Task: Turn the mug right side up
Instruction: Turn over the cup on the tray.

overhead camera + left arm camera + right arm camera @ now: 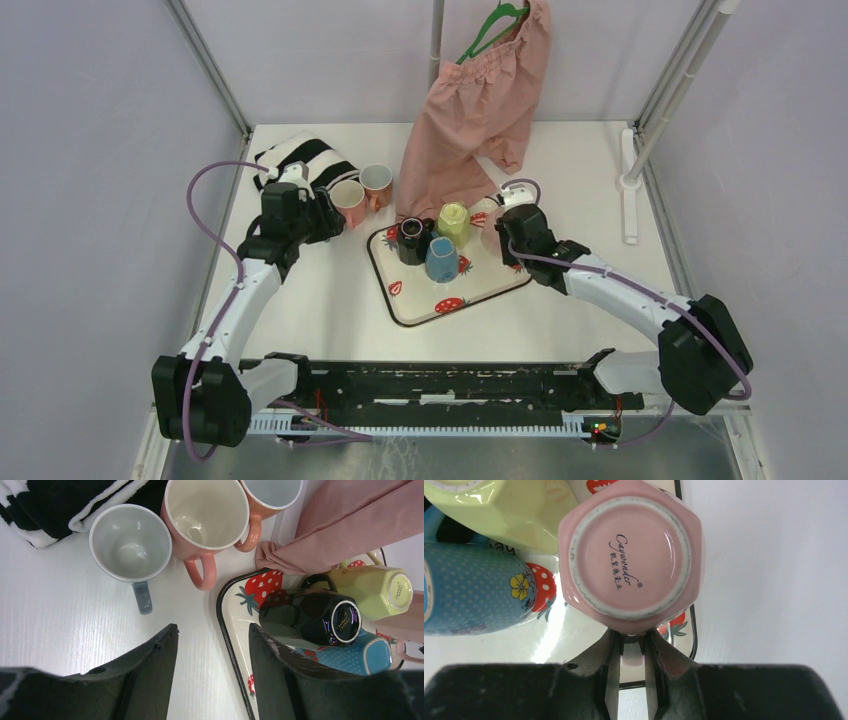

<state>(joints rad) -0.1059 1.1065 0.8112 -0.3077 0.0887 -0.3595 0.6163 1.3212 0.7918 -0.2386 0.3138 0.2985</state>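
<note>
One pink mug (631, 560) sits upside down at the tray's (564, 645) far right corner, its handle pinched in the right claw (631, 655). Best to lift clear of the yellow mug (509, 510) before rolling the wrist, keeping that pinch firm. Left claw (212, 647) hangs apart over the surface (75, 630).

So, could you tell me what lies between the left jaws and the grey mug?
Only bare white table before the grey mug, per the left wrist view.
</note>
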